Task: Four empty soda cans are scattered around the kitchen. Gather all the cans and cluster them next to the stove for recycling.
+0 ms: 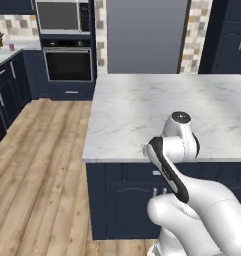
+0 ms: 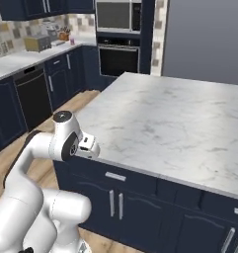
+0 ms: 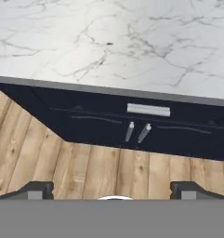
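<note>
Hand view looks down at the near edge of the island (image 3: 113, 42). The white marble top stops in a straight grey lip, and below it are dark blue doors with a silver drawer pull (image 3: 148, 109) and two thin handles. Wood floor (image 3: 85, 172) runs along the front of the doors. The gripper (image 3: 112, 190) hangs over that floor, in front of the island. Its two dark tips sit far apart at the bottom corners, so the jaws are wide open. Nothing is between them.

From the left base view, the arm (image 1: 179, 150) is bent up in front of the island's near edge. To the left, a wide strip of floor leads to the wall oven (image 1: 68, 62). The grey fridge (image 1: 144, 35) stands behind the island's far edge.

One small pink can (image 1: 11, 46) stands on the side counter (image 1: 2, 55) far off at the left, near its back wall. In the right base view the same can shows near a toaster (image 2: 37, 43). Open floor lies between that counter and the island.
</note>
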You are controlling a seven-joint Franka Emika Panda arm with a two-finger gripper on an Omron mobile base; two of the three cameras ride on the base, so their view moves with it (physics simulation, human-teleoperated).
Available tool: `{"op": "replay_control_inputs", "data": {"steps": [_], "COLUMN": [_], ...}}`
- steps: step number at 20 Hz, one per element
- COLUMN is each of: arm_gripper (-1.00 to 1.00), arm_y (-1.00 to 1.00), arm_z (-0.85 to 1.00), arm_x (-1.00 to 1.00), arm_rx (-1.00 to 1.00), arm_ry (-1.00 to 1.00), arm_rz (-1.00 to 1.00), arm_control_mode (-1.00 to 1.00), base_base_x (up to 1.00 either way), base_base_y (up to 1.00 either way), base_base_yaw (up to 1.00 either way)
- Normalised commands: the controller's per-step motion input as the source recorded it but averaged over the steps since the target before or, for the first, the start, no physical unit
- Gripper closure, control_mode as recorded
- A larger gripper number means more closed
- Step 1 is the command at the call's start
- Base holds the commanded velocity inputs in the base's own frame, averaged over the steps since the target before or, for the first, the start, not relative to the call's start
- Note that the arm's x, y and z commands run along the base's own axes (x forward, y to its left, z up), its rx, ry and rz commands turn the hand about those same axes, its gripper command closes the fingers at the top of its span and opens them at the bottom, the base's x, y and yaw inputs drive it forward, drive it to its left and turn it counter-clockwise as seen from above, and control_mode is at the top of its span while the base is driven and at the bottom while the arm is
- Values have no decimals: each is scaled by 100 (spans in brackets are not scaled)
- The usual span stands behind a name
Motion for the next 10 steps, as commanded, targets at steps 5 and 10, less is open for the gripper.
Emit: {"op": "replay_control_inputs", "data": {"steps": [5, 10], "arm_gripper": [-100, -100], "arm_y": [0, 0], "arm_z": [0, 0], "arm_x": [0, 0], "arm_rx": [0, 0], "arm_ry": [0, 0], "arm_rz": [0, 0], "arm_control_mode": [100, 100], "base_base_x": [18, 24], "base_base_y": [70, 67], "base_base_yaw": [0, -1]}}
